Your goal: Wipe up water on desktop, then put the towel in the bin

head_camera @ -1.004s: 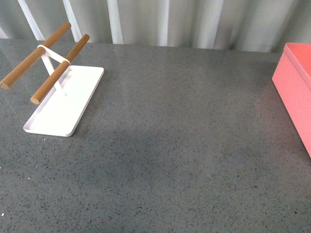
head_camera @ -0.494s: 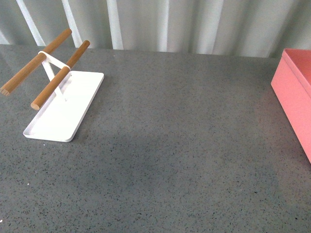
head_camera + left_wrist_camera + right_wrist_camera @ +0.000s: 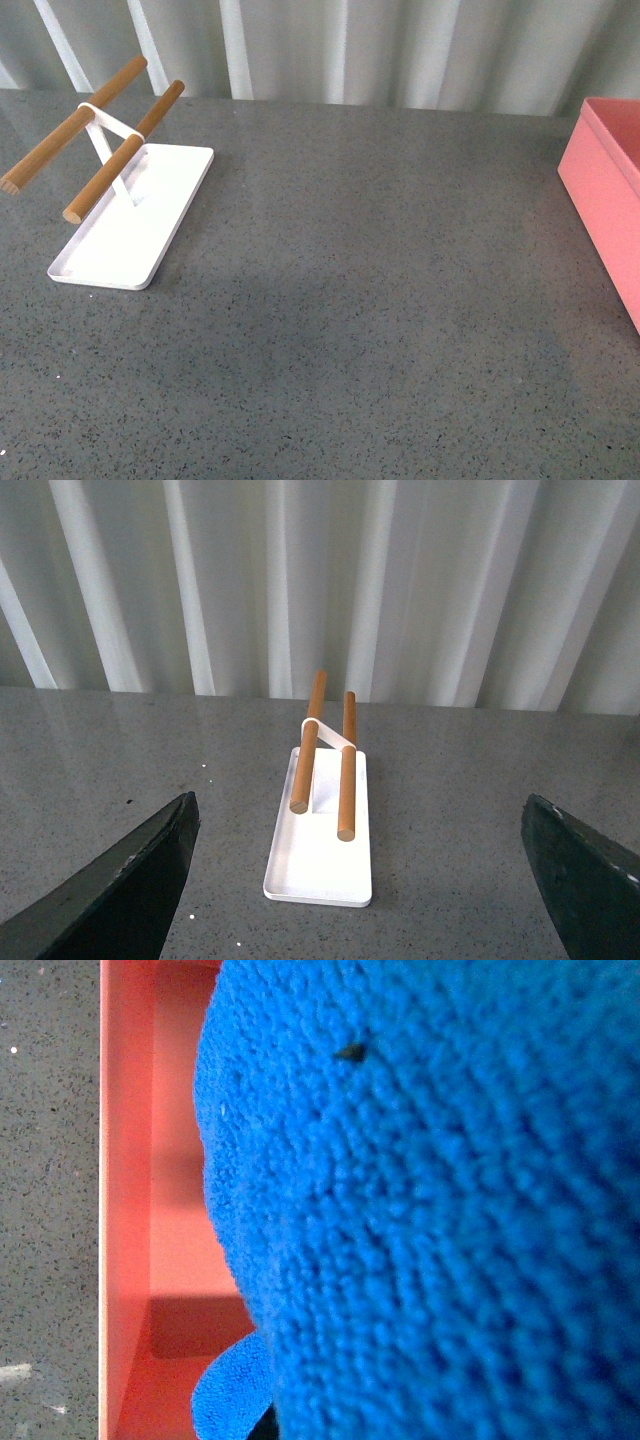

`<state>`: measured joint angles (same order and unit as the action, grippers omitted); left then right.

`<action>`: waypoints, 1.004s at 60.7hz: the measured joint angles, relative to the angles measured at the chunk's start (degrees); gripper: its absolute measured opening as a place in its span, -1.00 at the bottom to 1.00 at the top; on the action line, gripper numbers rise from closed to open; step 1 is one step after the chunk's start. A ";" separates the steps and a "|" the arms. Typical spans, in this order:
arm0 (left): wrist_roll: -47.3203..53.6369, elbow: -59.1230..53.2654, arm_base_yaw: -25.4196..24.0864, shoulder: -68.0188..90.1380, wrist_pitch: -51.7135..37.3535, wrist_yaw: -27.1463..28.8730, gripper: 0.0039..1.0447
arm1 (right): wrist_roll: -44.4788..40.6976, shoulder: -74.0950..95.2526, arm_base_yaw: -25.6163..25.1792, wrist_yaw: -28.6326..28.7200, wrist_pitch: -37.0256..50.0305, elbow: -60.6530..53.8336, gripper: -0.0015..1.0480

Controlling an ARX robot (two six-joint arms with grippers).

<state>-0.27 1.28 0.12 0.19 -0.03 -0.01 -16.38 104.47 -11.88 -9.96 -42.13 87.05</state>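
I see one desktop [image 3: 400,300], speckled grey. One bin [image 3: 605,190] sits at its right edge, cut off by the front view. One towel [image 3: 450,1210] fills most of the right wrist view, bunched over the bin's open inside; I cannot tell whether it touches the floor. It hides the right gripper, so I cannot tell that grip. At far left stands one white tray [image 3: 150,215] carrying two wooden rods [image 3: 125,150]. The left gripper [image 3: 357,802] shows two fingers [image 3: 130,880], spread wide and empty.
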 joint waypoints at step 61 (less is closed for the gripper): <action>0.00 0.00 0.00 0.00 0.00 0.00 0.88 | -0.46 0.00 -0.20 2.54 0.02 -0.57 0.86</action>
<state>-0.27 1.28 0.12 0.19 -0.03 -0.01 -16.84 104.47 -12.08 -7.42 -42.11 86.48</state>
